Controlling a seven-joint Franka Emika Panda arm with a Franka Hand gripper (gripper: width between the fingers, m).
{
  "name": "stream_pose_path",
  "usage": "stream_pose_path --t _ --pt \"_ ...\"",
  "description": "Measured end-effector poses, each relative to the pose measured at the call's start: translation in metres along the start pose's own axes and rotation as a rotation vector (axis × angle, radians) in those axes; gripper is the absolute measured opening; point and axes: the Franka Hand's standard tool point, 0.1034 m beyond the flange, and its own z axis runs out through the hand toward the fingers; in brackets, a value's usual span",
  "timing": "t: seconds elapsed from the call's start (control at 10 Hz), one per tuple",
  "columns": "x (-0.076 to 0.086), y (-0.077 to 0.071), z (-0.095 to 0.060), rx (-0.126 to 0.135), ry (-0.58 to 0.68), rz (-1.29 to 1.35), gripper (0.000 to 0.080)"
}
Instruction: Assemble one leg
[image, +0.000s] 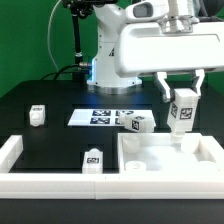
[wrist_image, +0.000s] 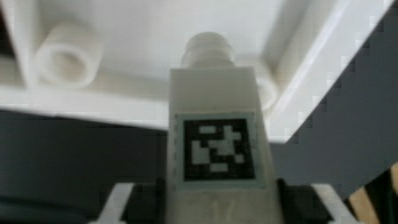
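- Gripper (image: 181, 98): jaws clamped on one leg (image: 181, 112), one finger on each side. The leg hangs upright above the far corner of the tabletop (image: 165, 165) on the exterior view's right, and does not look seated yet.
- Wrist view: the held leg (wrist_image: 217, 140) fills the centre with its tag facing the camera. Its rounded stud (wrist_image: 210, 45) points down at the tabletop (wrist_image: 107, 95).
- Reason for the hold, as judged: gripping high on the sides leaves the stud end free to enter a socket, and the upright pose matches a straight-down insertion.
- One round socket (wrist_image: 68, 62) shows off to the side of the stud. Whether a second socket sits right under the stud cannot be told, because the leg hides that spot.
- Tabletop lies hollow side up, probably so its sockets are open from above.
- Count of legs: four. One is held. Three are loose: one (image: 140, 123) just beyond the tabletop's far edge, one (image: 92, 160) near its left side, and one (image: 37, 114) well apart at the exterior view's left.
- Count of other items: one tabletop and one marker board (image: 105, 117), which lies flat at mid-table.
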Motion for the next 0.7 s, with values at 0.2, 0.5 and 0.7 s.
stream_pose_path --t 0.2,0.5,0.7 --pt "-0.005 -0.003 0.006 0.000 0.008 0.003 0.0285" --pt "0.021 -0.011 0.015 0.016 0.042 0.014 0.0285" --pt "0.028 -0.019 0.014 0.022 0.054 0.007 0.0285"
